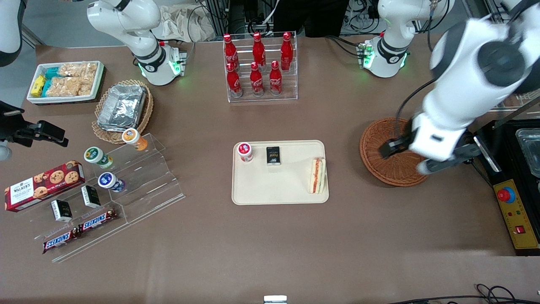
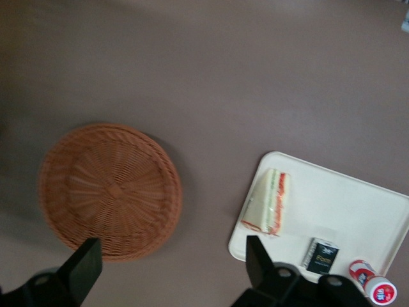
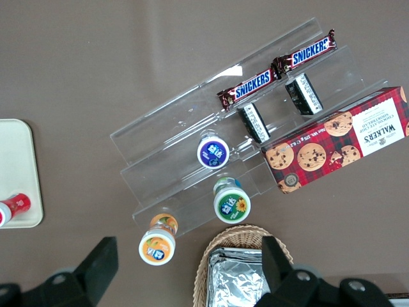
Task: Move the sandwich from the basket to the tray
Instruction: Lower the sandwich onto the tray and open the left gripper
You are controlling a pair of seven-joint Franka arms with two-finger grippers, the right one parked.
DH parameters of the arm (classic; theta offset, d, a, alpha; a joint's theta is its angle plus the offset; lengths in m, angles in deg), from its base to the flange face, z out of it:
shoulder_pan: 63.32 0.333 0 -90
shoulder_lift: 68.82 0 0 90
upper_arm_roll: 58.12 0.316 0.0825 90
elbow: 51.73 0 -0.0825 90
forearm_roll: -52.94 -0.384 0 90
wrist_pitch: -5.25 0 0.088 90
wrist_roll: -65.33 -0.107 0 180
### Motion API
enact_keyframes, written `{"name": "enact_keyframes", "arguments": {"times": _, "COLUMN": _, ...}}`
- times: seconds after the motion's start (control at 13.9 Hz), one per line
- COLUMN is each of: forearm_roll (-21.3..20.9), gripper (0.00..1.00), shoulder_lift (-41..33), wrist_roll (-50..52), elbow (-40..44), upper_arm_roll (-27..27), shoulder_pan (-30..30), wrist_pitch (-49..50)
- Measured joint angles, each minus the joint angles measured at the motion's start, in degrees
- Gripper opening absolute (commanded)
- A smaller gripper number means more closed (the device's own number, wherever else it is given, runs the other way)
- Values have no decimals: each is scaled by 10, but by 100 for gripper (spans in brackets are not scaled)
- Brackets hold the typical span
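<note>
The sandwich [image 1: 317,175] [image 2: 268,201] lies on its side on the cream tray [image 1: 274,190] [image 2: 358,198], at the tray's edge nearest the basket. The reddish-brown wicker basket [image 1: 379,166] [image 2: 108,188] sits empty toward the working arm's end of the table. My gripper [image 1: 405,159] [image 2: 171,268] hangs above the basket, its jaws wide open with nothing between them. Through the gap between its fingers I see bare table between basket and tray.
A red-capped little bottle [image 1: 245,151] and a black packet [image 1: 273,155] also rest on the tray. A rack of cola bottles [image 1: 259,67] stands farther from the camera. A control box [image 1: 517,211] lies beside the basket. An acrylic snack stand [image 1: 139,177] sits toward the parked arm's end.
</note>
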Motion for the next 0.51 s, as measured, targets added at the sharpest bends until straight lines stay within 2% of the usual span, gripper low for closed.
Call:
{"name": "enact_keyframes", "arguments": {"times": 0.29, "forearm_roll": 12, "gripper": 100, "shoulder_lift": -96, "wrist_roll": -221, "elbow": -59, "upper_arm_roll": 122, "shoulder_pan": -14, "wrist_pitch": 30}}
{"name": "enact_keyframes", "arguments": {"times": 0.51, "forearm_roll": 13, "gripper": 100, "shoulder_lift": -123, "wrist_roll": -278, "elbow": -72, "upper_arm_roll": 158, "shoulder_pan": -14, "wrist_pitch": 44}}
